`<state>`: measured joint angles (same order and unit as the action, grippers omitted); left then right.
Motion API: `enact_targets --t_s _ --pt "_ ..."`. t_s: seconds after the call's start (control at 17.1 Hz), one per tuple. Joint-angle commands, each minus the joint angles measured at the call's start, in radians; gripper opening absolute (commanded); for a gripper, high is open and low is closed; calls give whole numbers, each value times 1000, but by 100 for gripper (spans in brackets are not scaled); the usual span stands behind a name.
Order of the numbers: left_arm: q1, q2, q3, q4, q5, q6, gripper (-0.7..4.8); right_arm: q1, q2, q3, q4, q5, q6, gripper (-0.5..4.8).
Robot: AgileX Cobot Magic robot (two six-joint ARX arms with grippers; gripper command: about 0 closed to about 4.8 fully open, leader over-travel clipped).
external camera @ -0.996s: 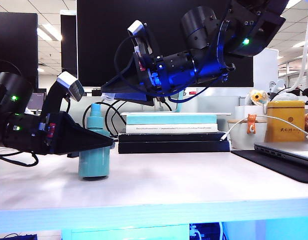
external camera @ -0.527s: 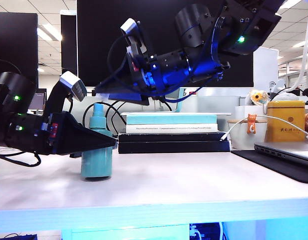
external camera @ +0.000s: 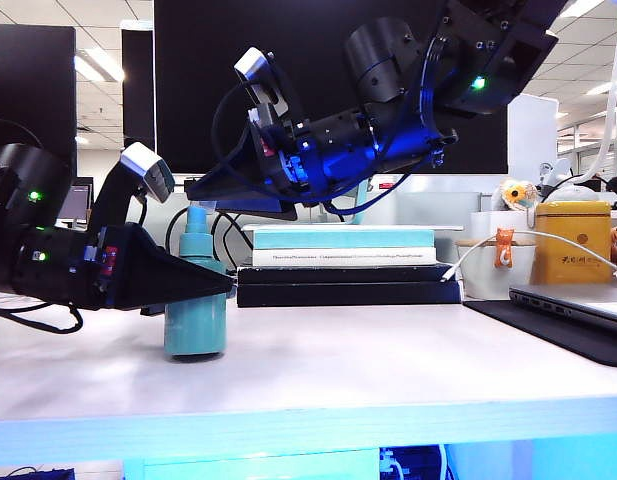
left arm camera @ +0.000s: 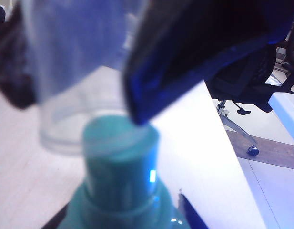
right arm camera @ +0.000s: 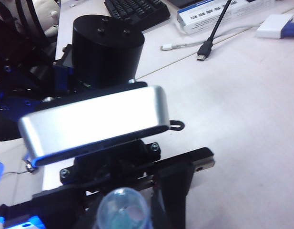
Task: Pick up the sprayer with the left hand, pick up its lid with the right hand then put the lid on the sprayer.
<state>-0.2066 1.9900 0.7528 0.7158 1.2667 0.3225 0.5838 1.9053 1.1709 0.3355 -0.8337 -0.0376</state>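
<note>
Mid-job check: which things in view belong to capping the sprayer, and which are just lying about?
In the job:
- sprayer, upright on the table, gripped by the left gripper
- lid, clear, held in the right gripper just above the nozzle

Lying about:
- stack of books
- yellow tin
- laptop
- white cable

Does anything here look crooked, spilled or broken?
Nothing stands out. The sprayer stands upright in the left gripper, on the table. The right gripper holds the clear lid right above the nozzle, not yet seated. No spill shows.
</note>
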Motion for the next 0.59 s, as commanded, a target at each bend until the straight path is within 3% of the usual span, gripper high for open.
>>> enact_targets --t_s 0.06,0.59 --pt "-2 -2 0 -12 -10 3 236 4 2 3 -3 10 -19 107" --pt "-2 -2 0 -12 -6 3 236 12 29 3 -18 29 -42 107"
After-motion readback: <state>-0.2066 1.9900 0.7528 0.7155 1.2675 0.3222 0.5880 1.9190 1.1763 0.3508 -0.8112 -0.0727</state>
